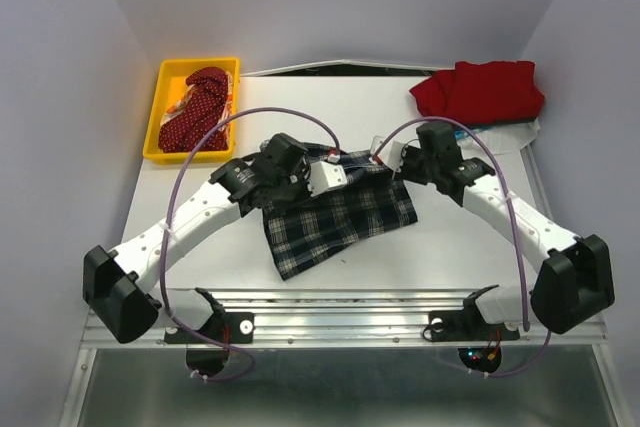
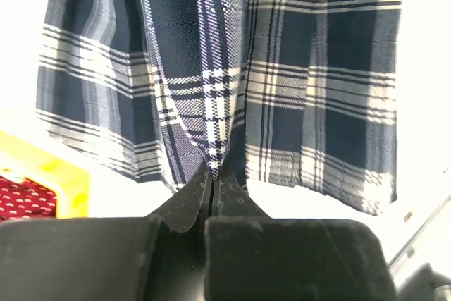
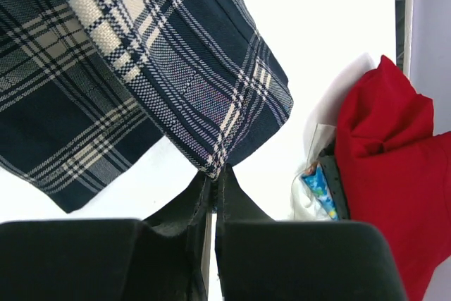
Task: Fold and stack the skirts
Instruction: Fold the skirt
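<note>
Tools grip plaid skirt (image 1: 340,219): left tool (image 2: 213,174) and right tool (image 3: 213,173) each clenched on its far edge over worktop (image 1: 430,247).

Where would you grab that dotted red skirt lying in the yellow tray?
Pinch the bunched part of the dotted red skirt near the far end of the yellow tray, coming straight down from above. The cloth lies crumpled in a heap, so its raised folds offer loose fabric to pinch. The tray's walls would likely block a sideways approach.
</note>
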